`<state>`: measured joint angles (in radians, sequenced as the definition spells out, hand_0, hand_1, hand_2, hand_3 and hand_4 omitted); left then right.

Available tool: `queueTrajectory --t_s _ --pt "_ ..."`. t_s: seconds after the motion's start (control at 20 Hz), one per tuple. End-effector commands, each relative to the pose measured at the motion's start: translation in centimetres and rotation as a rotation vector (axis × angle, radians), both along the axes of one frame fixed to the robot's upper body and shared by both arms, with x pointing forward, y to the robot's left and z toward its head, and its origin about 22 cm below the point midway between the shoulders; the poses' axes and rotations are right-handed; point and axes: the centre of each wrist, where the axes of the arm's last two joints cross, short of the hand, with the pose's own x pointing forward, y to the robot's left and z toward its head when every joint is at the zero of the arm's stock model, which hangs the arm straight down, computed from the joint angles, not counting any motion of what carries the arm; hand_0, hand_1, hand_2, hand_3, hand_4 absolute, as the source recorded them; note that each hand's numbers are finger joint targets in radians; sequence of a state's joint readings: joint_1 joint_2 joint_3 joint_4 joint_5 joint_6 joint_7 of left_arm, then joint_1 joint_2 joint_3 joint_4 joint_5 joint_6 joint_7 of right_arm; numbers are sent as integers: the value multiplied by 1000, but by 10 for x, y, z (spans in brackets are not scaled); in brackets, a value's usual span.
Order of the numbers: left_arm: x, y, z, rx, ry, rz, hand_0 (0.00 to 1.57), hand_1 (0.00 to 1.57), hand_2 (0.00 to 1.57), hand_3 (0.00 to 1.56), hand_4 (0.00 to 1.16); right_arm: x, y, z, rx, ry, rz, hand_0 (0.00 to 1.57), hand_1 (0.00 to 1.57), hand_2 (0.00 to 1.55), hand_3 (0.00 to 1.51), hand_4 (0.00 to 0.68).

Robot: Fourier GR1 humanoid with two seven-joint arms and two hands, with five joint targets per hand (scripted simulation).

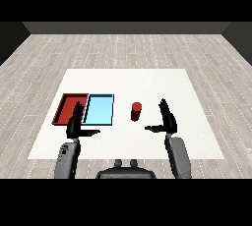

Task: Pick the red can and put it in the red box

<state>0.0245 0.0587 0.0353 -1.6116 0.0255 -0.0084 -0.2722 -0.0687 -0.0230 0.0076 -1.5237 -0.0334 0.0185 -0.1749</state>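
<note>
A red can [136,110] stands upright on the white table [147,82], a little right of the trays. The red tray [68,107] lies at the left, with the light blue tray [100,109] touching its right side. My right hand [167,118] is to the right of the can and slightly nearer, fingers straight and thumb pointing left toward it, apart from it. My left hand [75,123] hovers over the near edge of the two trays, fingers straight, thumb pointing right. Both hands hold nothing.
Both trays look empty inside. The white table ends close to my forearms at the near edge, and grey wooden floor [128,48] surrounds it.
</note>
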Motion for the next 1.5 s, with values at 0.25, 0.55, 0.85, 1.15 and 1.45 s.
queueTrajectory --t_s 0.25,0.55,0.85,1.15,1.45 --pt "13 4 -4 -20 -102 13 0 0 0 0 0 16 4 -4 17 -75 33 0 0 0 0 0" --pt "-2 0 11 -16 -106 -16 0 0 0 0 0 -14 -21 -7 27 -84 10 0 0 0 0 0" --pt "-6 -6 2 -10 -103 21 0 0 0 0 0 20 11 -11 53 -69 22 0 0 0 0 0" --pt "9 5 -11 -39 -100 5 0 0 0 0 0 26 20 -20 50 -49 42 0 0 0 0 0" --pt "-9 -2 14 -29 -96 18 0 0 0 0 0 32 25 -19 114 -27 55 0 0 0 0 0"
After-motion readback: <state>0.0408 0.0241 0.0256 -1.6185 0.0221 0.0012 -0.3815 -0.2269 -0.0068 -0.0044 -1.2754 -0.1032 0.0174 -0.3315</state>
